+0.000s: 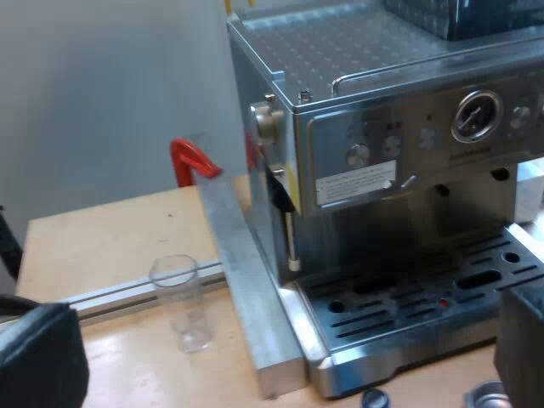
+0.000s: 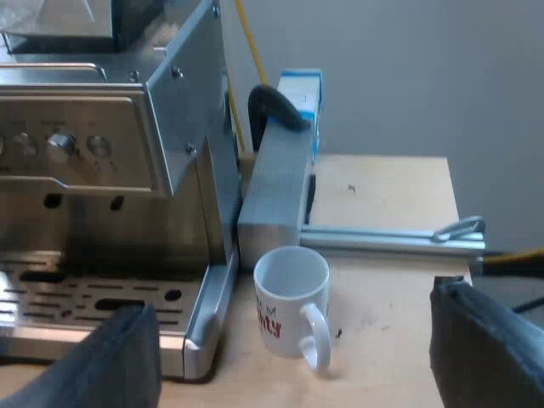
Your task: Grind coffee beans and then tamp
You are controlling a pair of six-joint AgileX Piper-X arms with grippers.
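Left gripper (image 1: 280, 344), fingers spread wide, faces the machine (image 1: 382, 170) at its drip-tray corner. A metal bar (image 1: 246, 289) runs along the machine's side, and a glass (image 1: 183, 302) stands on the table (image 1: 110, 238) just beside the bar. Right gripper (image 2: 289, 340), fingers also spread, faces a mug (image 2: 291, 289) standing near the bar's end and the tray.

A pale wooden table (image 1: 110, 238) carried the espresso machine (image 1: 399, 170). A measuring glass (image 1: 183, 302) stood upright by a metal rail (image 1: 127, 289), and a white mug (image 2: 293, 302) stood near the machine's base.
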